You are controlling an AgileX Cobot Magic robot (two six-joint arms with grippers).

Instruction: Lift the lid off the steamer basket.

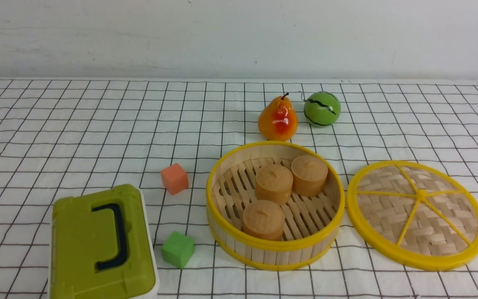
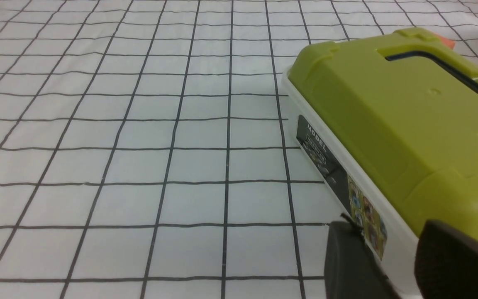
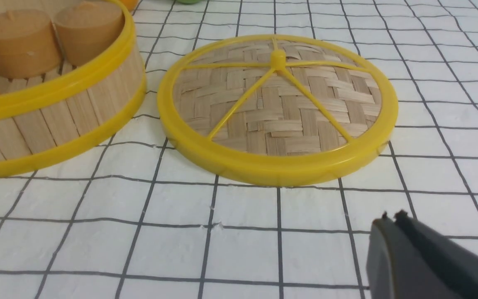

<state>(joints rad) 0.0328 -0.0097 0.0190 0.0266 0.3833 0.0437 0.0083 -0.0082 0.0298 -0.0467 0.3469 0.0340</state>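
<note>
The lid (image 1: 416, 215), a woven-bamboo disc with a yellow rim and spokes, lies flat on the cloth to the right of the steamer basket (image 1: 275, 253). The basket stands open with three tan round cakes (image 1: 274, 183) inside. Both show in the right wrist view, the lid (image 3: 277, 109) and the basket (image 3: 56, 120). My right gripper (image 3: 391, 218) is shut and empty, low over the cloth and short of the lid's near rim. My left gripper (image 2: 388, 238) is open and empty beside the olive-green box (image 2: 405, 124). Neither gripper shows in the front view.
An olive-green box with a dark handle (image 1: 102, 245) sits at the front left. An orange cube (image 1: 174, 178) and a green cube (image 1: 177, 249) lie between it and the basket. A pear (image 1: 277, 119) and a green ball (image 1: 322, 109) stand behind the basket.
</note>
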